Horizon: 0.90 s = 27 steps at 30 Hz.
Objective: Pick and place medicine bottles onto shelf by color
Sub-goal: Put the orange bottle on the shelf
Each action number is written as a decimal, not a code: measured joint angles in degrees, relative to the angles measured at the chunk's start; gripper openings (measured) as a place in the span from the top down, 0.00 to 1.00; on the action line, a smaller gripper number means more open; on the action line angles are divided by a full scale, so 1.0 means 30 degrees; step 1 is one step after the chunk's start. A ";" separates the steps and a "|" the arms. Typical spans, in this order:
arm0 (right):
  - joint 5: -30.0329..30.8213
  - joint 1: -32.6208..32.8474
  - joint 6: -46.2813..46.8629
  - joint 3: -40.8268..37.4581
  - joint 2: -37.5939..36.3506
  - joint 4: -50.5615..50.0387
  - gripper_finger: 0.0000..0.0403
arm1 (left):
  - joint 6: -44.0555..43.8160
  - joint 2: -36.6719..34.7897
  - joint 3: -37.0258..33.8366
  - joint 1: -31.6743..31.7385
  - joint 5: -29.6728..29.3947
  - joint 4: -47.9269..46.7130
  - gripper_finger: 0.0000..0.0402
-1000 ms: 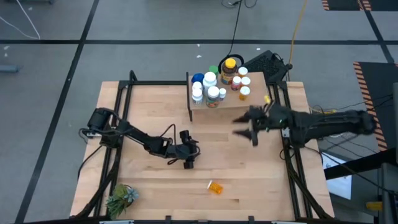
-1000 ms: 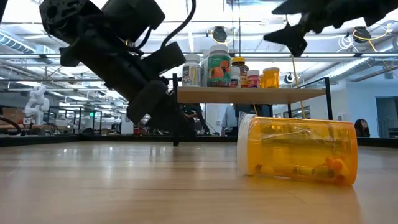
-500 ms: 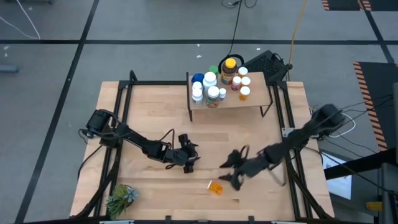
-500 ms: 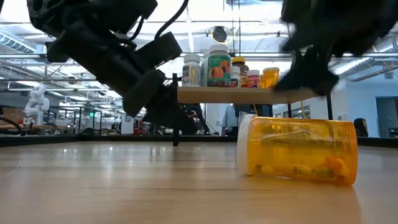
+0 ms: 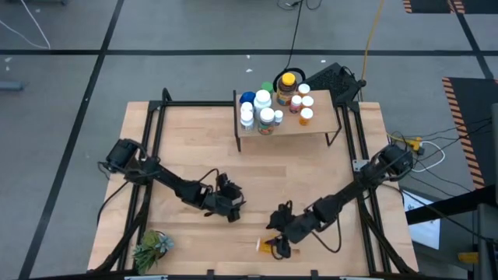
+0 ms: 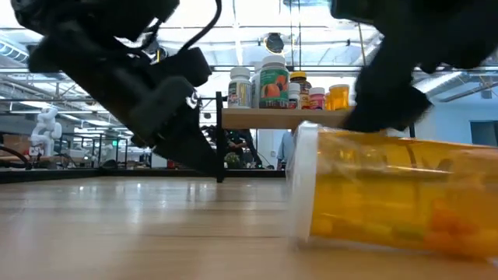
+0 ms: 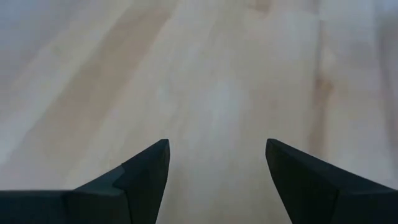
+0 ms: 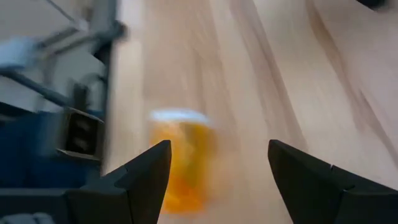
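Orange bottle (image 5: 268, 246), lying on its side on the table (image 5: 187, 148), is found just ahead of the right gripper (image 5: 281, 243), whose fingers are spread wide with nothing held. The shelf (image 5: 311, 126) lies well beyond it. The left gripper (image 5: 231, 208) is held open over bare wood nearby.

The right claw (image 5: 278, 243) is swinging away from the shelf, down to the orange pill bottle (image 5: 267, 246), now just ahead of its spread fingers. The left claw (image 5: 231, 208) is drifting slightly toward the near edge.
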 joint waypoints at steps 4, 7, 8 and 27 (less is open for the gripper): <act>0.1248 0.0826 0.0681 -0.0045 0.0028 -0.0338 0.35 | -0.0570 0.0000 0.0000 -0.0667 -0.0002 0.0302 0.32; 0.2029 0.1615 0.0822 -0.0029 0.0031 0.0238 0.35 | -0.0765 0.0000 0.0000 -0.0962 -0.0002 0.0800 0.32; 0.2090 0.1872 0.0808 -0.0029 0.0031 0.0604 0.35 | -0.0856 0.0000 0.0000 -0.1038 -0.0002 0.0960 0.32; 0.0944 0.2563 -0.1973 0.1654 0.4130 0.3147 0.27 | -0.1263 0.0000 0.0002 -0.1286 -0.0002 0.1008 0.32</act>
